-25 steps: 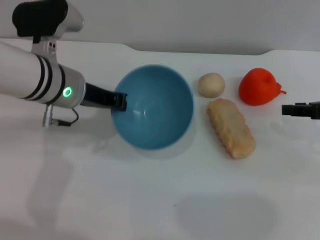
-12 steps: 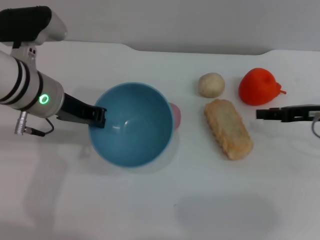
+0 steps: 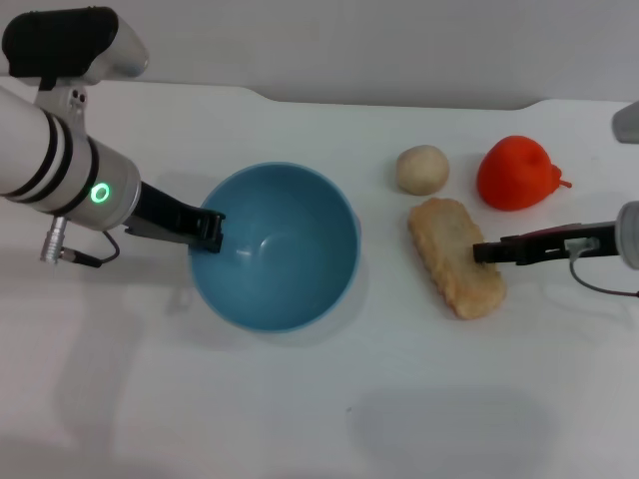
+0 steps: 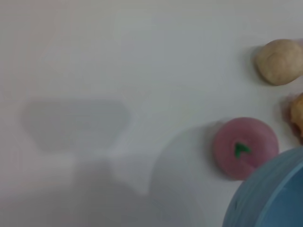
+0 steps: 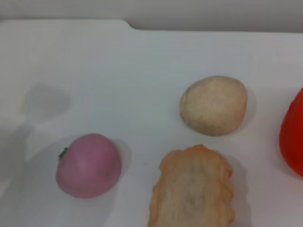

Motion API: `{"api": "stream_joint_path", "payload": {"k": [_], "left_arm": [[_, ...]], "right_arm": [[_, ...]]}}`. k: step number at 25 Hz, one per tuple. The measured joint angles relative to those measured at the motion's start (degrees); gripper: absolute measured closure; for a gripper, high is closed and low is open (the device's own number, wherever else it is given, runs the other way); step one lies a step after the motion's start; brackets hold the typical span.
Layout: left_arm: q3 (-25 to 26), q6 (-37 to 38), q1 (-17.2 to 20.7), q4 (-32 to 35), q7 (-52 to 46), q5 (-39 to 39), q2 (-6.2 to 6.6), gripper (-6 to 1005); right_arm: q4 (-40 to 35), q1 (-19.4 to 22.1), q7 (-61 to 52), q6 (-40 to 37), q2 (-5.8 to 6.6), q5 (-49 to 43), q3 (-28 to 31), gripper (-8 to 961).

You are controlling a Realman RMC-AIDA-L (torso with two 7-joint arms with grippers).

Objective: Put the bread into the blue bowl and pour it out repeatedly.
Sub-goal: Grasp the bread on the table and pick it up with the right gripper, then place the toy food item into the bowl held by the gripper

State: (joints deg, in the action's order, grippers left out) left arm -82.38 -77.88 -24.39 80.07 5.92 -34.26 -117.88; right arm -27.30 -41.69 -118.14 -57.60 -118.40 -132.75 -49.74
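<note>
Light-blue, your round deep bowl (image 3: 275, 246) is held above the white table (image 3: 319, 399), its rim clamped by the left end effector (image 3: 208, 230). Right of that bowl lies the long golden-tan toy bread (image 3: 457, 255); the right end effector (image 3: 486, 251) touches it, finger state unclear.
</note>
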Motion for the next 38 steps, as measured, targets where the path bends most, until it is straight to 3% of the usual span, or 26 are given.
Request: {"api": "stream_joint_path", "payload": {"k": [15,18,21,31,38], "left_arm": [[-1.2,1.2,-3.5,-4.8,-0.3,-0.2,-0.03,999],[-1.8,1.5,-4.0,-5.5,-0.4,-0.4,-0.11,999],[-2.2,1.6,-5.0,-7.0,-0.4,-0.5,-0.23,999],[-5.7,2.4,-9.5,-13.1,-1.3,-1.6,-0.46,998],[-11.7,2.3,-13.0,-16.7,-3.1,-5.0,-0.50,1000]], "right_arm": [[4.0,-1.3,5.6,5.5,-0.52,3.0,-4.0,563],[3.0,-0.9,6.2,4.9,-0.41,3.1,-3.8,668],[0.0,0.5,6.2,2.4,-0.28,3.2,-3.5,772],[-17.3,10.1,7.9,-11.3,-0.07,10.0,-3.5,834],[-23.7,13.4,18.9,-20.5,-0.07,20.3,-3.2,881]]}}
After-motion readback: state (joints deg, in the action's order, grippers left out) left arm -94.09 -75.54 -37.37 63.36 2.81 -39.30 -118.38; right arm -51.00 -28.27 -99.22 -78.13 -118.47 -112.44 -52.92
